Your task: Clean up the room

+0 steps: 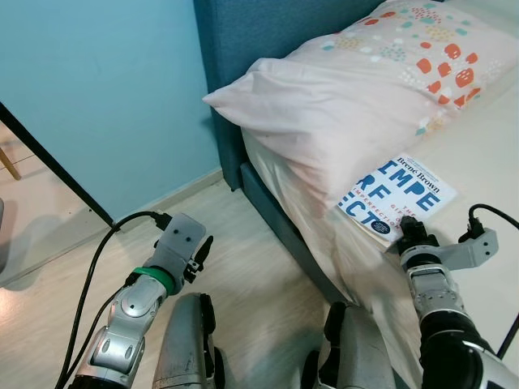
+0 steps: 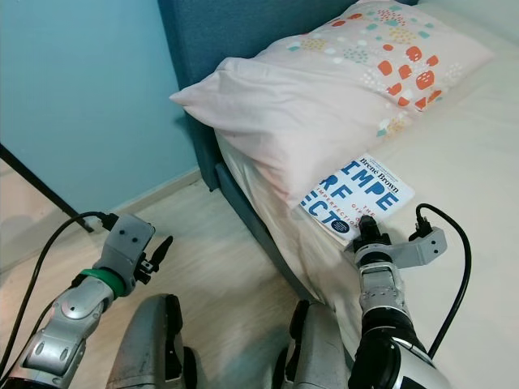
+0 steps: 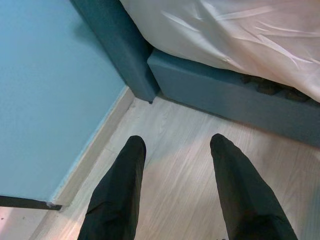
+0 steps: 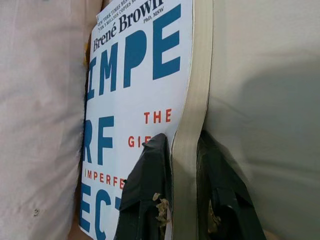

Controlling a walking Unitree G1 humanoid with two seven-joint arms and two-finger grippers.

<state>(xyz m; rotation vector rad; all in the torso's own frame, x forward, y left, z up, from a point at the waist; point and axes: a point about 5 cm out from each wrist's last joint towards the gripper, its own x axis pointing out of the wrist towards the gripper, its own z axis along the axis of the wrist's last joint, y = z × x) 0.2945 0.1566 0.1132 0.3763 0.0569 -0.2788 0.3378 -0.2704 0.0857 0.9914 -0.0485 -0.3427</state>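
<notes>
Both arms rose from the bottom edge of the left eye view. On the left, the left gripper (image 1: 201, 253) hung over the wooden floor (image 1: 243, 267), near the blue wall (image 1: 105, 97) and well apart from the bed (image 1: 486, 146). On the right, the right gripper (image 1: 408, 230) reached onto the sheet and met the near edge of the book (image 1: 399, 197), which lay flat on the bed with 1 side against the pillow (image 1: 340, 89).

From the right eye view the same layout showed: the book (image 2: 357, 198) sat close to the mattress edge, above the teal frame (image 2: 251, 219), with the right gripper (image 2: 366, 230) at its lower corner.

Seen from the left wrist, the left gripper's 2 fingers (image 3: 117, 200) stood spread with bare floor between them, holding nothing.

From the right wrist, the right gripper (image 4: 185, 200) pinched the book (image 4: 135, 100), 1 finger (image 4: 147, 195) on the white cover and the other under the page block.

The grip looked shallow, taken only at 1 corner. Lifted that way, the book would probably sag or fan open, and it could slip out and drop down the side of the bed to the floor. A fast swing would make that likelier, and the pillow might drag on the far edge.
</notes>
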